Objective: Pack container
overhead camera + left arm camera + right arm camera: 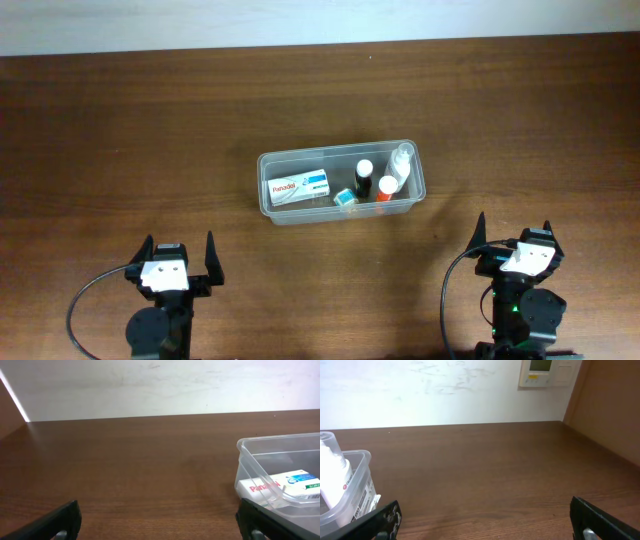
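Note:
The clear plastic container (268, 163) stands at the table's middle. Inside it lie a white Panadol box (299, 186), a small teal item (345, 198), a dark bottle with a white cap (364, 176), an orange bottle with a white cap (386, 189) and a white bottle with a clear cap (401, 162). The left wrist view shows the container's corner (245, 447) with the box (280, 485) in it. The right wrist view shows the container's end (362, 457) with the white bottle (331, 472). My left gripper (179, 250) and right gripper (512, 228) are open and empty, near the front edge, apart from the container.
The brown wooden table (120, 130) runs back to a white wall (150, 385). A wall panel (545, 372) hangs at the back right. Black cables loop beside both grippers.

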Tool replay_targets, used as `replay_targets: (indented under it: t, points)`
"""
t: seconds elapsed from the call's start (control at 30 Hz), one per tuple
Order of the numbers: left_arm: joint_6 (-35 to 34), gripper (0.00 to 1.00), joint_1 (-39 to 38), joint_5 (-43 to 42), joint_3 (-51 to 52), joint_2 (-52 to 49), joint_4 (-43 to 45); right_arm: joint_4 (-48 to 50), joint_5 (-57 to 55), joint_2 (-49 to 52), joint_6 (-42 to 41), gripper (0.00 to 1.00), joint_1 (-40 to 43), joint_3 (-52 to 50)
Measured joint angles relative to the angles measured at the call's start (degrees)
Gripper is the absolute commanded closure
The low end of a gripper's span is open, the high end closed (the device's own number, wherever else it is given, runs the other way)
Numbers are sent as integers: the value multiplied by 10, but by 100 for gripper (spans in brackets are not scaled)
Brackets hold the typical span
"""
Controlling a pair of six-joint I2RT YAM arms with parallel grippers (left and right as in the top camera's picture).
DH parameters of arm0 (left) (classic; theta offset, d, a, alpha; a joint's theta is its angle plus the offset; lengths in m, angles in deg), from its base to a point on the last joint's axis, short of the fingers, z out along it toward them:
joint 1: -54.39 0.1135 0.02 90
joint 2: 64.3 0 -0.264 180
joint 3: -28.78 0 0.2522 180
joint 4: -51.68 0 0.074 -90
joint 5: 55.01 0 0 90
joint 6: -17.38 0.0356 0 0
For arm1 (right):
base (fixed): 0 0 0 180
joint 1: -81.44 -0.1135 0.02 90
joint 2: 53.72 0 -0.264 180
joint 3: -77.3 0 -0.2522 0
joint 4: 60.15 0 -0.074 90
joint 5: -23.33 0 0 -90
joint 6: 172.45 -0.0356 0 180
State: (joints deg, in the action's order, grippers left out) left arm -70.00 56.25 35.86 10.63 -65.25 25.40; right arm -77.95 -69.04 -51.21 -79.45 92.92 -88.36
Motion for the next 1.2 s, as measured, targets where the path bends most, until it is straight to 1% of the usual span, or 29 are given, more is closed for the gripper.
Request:
replay_targets:
  t: [0.97,1.2]
  points:
    - [0,1,0,0,0,0,0,0,0,0,0,2,0,0]
    - [0,1,0,0,0,0,0,0,0,0,0,2,-17,0]
